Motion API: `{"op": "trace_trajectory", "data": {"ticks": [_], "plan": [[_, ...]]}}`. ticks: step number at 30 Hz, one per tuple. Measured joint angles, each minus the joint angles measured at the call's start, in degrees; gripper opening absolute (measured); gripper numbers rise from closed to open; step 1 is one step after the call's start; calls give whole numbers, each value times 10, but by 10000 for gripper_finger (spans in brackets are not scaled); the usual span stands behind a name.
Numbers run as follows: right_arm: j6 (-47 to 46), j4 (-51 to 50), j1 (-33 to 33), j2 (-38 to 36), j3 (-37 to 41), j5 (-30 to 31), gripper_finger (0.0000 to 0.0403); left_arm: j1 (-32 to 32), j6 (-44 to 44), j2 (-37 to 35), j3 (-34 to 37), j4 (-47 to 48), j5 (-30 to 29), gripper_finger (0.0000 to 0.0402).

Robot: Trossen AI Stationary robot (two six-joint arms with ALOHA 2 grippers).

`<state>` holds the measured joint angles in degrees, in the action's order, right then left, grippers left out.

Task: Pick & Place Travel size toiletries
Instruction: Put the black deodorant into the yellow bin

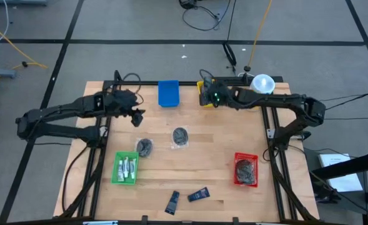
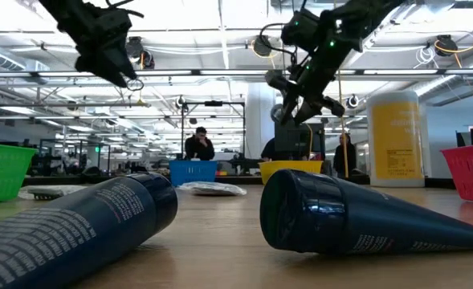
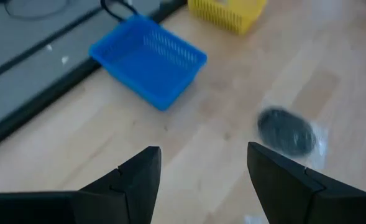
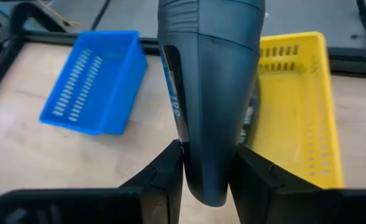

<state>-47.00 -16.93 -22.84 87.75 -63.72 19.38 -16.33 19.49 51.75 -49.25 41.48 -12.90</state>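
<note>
Two dark blue tubes (image 2: 356,213) are seen lying on the wood closest to the low camera, one to the left (image 2: 75,221) and one to the right, with their caps turned toward the middle. From above, the same two are found near the front edge of the table (image 1: 190,156).

A third dark blue tube (image 4: 210,93) is pinched between the fingers of the right gripper (image 4: 207,171). It is held in the air above the yellow tray (image 4: 294,106), at the far edge of the table. The blue tray (image 4: 96,81) is seen just beside the yellow one.

The left gripper (image 3: 201,177) is spread wide, and nothing is held in it. It is hung in the air over the far left part of the table, near the blue tray. A dark round disc in a clear wrapper (image 3: 286,132) is seen on the wood past its fingers.

Another dark disc (image 1: 145,147) is laid near the green tray (image 1: 117,172), and the first disc is seen a little to the right of it, in the middle of the table. Small white tubes (image 1: 128,167) are packed inside the green tray. Dark pieces (image 1: 245,169) are piled in the red tray (image 1: 246,155) on the right side. A big yellow bottle (image 2: 394,138) is stood at the far right corner.
</note>
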Motion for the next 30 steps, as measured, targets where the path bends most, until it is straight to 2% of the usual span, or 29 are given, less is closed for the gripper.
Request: {"op": "trace_trajectory", "data": {"ticks": [5, 14, 21, 30], "plan": [[12, -5, -37, 18, 8, -33, 95, -47, -62, 20, 0, -66, 14, 237], [12, 40, -74, 33, 54, -33, 95, -108, -134, 105, 0, -134, 54, 237], [11, 75, -88, 33, 87, -45, 95, -137, -152, 149, 0, -163, 54, 237], [17, 123, -93, 42, 90, -70, 95, -166, -168, 154, 0, -218, 55, 237]]}}
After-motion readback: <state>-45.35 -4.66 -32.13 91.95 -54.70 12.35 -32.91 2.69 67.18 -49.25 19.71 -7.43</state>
